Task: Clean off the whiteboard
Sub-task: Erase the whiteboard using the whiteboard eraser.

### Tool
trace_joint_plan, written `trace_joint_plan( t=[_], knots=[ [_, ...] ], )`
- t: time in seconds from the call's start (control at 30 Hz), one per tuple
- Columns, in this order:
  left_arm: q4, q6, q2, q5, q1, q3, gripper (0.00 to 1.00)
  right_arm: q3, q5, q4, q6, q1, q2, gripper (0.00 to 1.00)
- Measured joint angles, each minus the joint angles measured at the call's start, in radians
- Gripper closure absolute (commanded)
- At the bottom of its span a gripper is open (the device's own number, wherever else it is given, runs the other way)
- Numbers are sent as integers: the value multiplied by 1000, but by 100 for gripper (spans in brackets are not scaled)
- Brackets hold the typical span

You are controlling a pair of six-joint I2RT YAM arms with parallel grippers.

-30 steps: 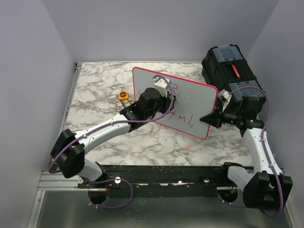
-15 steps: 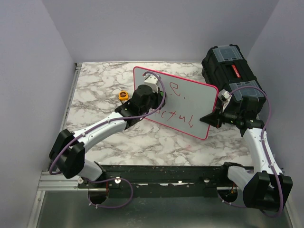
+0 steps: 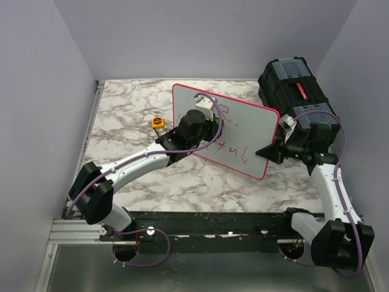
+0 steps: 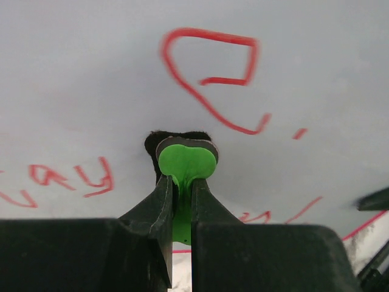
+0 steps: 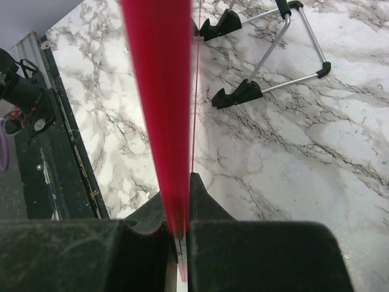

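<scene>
The whiteboard (image 3: 258, 121) stands tilted on the marble table, white with a pink-red rim and red handwritten lettering (image 4: 209, 79). My left gripper (image 3: 216, 121) is shut on a green eraser handle (image 4: 186, 159). The eraser's black felt presses against the board's upper middle, just below a red loop, as the left wrist view (image 4: 182, 182) shows. My right gripper (image 3: 271, 152) is shut on the board's rim (image 5: 159, 91) near its lower right corner. The left arm hides part of the writing in the top view.
A black toolbox (image 3: 298, 88) stands at the back right, close behind the board and the right arm. A small yellow tape measure (image 3: 158, 121) lies left of the board. The board's wire stand with black feet (image 5: 267, 61) rests on the marble. Walls enclose the table.
My left gripper swept left and up across the board with the eraser, then came back right to about where it began. The right gripper has not moved.
</scene>
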Motion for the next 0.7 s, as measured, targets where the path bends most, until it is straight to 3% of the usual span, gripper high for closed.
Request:
trace_joint_plan(
  t=[0.27, 0.6, 0.7],
  knots=[
    [4, -3, -18, -6, 102, -37, 100, 0, 3, 0, 17, 0, 0, 99],
    [4, 4, 6, -51, -56, 30, 100, 0, 0, 1, -11, -4, -3, 100],
    [1, 12, 8, -50, -59, 35, 100, 0, 0, 0, -10, -4, -10, 100]
  ],
)
